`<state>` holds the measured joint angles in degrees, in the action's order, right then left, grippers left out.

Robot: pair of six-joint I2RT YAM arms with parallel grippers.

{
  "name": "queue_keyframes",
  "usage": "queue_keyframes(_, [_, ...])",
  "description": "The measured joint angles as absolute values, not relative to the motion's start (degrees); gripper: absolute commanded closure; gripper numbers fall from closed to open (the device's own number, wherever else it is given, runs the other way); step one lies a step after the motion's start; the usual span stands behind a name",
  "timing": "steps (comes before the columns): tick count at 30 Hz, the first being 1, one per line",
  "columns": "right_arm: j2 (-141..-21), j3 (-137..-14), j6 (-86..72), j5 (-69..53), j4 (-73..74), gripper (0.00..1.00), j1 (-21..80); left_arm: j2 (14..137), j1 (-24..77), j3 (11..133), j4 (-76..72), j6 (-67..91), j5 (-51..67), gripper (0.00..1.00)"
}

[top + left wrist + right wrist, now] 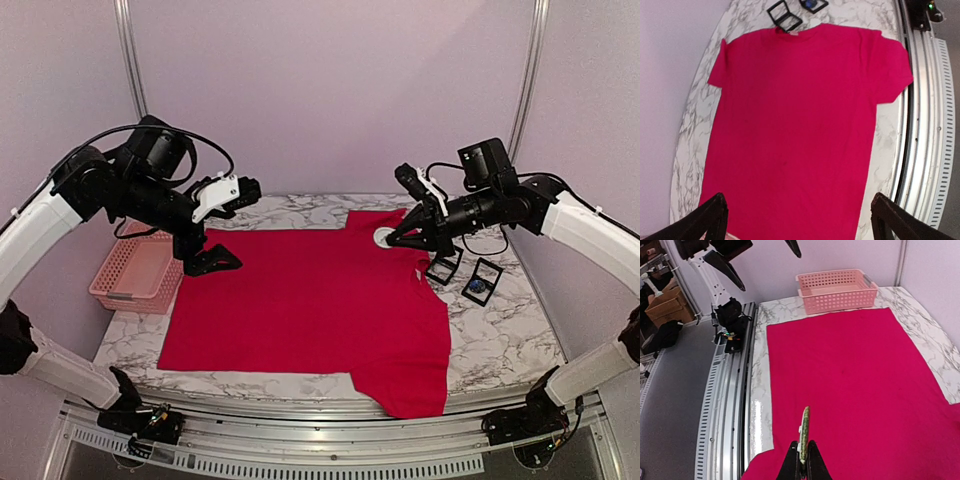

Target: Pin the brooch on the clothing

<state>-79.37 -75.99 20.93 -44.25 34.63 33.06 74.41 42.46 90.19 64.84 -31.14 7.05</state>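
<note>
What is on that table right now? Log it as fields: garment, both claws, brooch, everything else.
garment: red T-shirt, spread flat on the marble table
right claw: right claw shut on the round brooch
left claw: left claw open, empty, raised over the shirt's hem end
brooch: edge-on to the wrist view, held above the shirt, not yet pinned
other: pink basket beside the hem; empty black box and black box with a blue item beside the collar
</note>
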Motion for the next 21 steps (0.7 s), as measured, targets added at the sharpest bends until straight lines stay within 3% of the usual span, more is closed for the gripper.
queue_keyframes(4, [-78.3,-75.3,22.2,-50.4,35.2,1.0,36.7,83.5,55.8,97.1,61.6,-28.2,7.5,0.02])
queue_keyframes(6, [-77.6,-75.2,23.1,-52.3,35.9,1.0,37.8,89.0,58.8,100.5,57.8,-25.8,9.9,0.08])
queue_keyframes(11, [-73.3,-72.7,24.5,-55.4,35.6,1.0,39.3,93.8,60.7,101.4,49.5,-21.5,14.2,0.24])
queue_keyframes(14, [-71.7,-71.7,25.3,-56.4,35.5,1.0,39.4,93.8,62.8,101.6,46.8,-20.1,15.4,0.4])
queue_keyframes(21, [-71.5,-71.6,28.1,-57.6,35.6,1.0,39.4,93.8,65.3,101.6,41.2,-15.4,17.5,0.51])
